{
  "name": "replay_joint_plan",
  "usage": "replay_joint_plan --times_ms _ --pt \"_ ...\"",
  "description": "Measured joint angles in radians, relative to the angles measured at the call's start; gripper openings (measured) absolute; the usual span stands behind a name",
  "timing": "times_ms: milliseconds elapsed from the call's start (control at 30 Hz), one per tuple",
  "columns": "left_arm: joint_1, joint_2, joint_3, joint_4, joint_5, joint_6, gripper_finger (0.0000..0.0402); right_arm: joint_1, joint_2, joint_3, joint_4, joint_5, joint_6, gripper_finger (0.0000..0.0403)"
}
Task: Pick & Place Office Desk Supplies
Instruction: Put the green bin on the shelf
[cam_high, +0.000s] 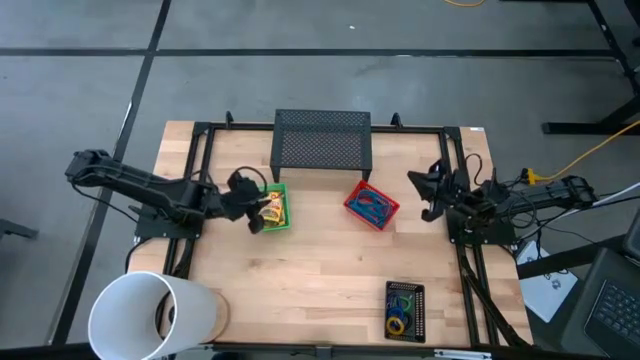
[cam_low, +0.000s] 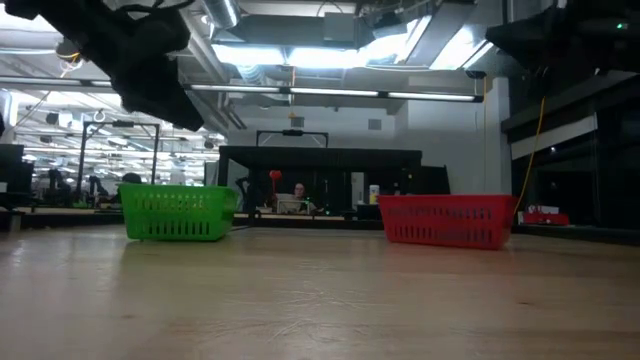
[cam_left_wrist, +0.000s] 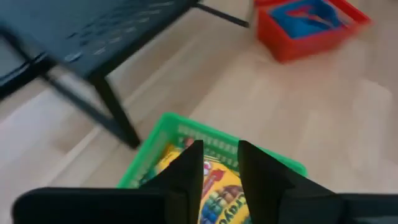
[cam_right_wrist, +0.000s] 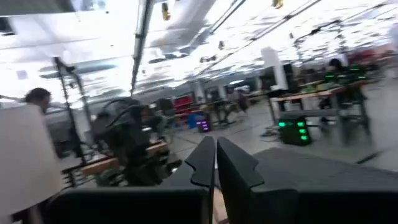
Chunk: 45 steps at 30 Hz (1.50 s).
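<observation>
Our left gripper, fingers slightly spread, hovers over crayon boxes in the green tray; we should descend centred.

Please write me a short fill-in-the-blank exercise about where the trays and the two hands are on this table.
1. The left hand hovers over the ____ tray, which holds yellow crayon boxes.
2. The blue cord bundle lies in the ____ tray.
3. The rubber-band rings lie in the ____ tray near the table's front edge.
4. The right hand waits at the table's right side with its fingers ____.

Missing words: green; red; black; shut
</observation>
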Motion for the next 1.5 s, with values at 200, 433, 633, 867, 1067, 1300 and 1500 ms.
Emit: replay_joint_plan --times_ms 200,433,633,867,1067,1300,1500 --pt "-0.024 0.006 0.000 -0.066 -0.061 -0.201 0.0126 0.000 0.000 0.001 0.081 0.192 -0.035 0.0020" --pt "-0.057 0.026 0.000 -0.188 -0.085 -0.472 0.0139 0.000 0.000 0.001 0.043 0.183 -0.065 0.0020" --pt "-0.081 0.095 0.000 -0.213 -0.076 -0.634 0.0139 0.000 0.000 0.001 0.046 0.116 -0.184 0.0020" --pt "-0.109 0.215 -0.001 -0.212 -0.053 -0.825 0.0139 0.000 0.000 0.001 0.041 0.219 -0.294 0.0020" --pt "-0.115 0.264 -0.001 -0.214 -0.043 -0.923 0.0139 0.000 0.000 0.001 0.038 0.221 -0.349 0.0020" --pt "-0.115 0.263 0.039 -0.217 -0.051 -0.897 0.0139 0.000 0.000 0.001 0.039 0.276 -0.405 0.0022" --pt "-0.115 0.262 0.130 -0.223 -0.106 -0.792 0.0139 0.001 0.001 0.001 0.047 0.202 -0.371 0.0035"
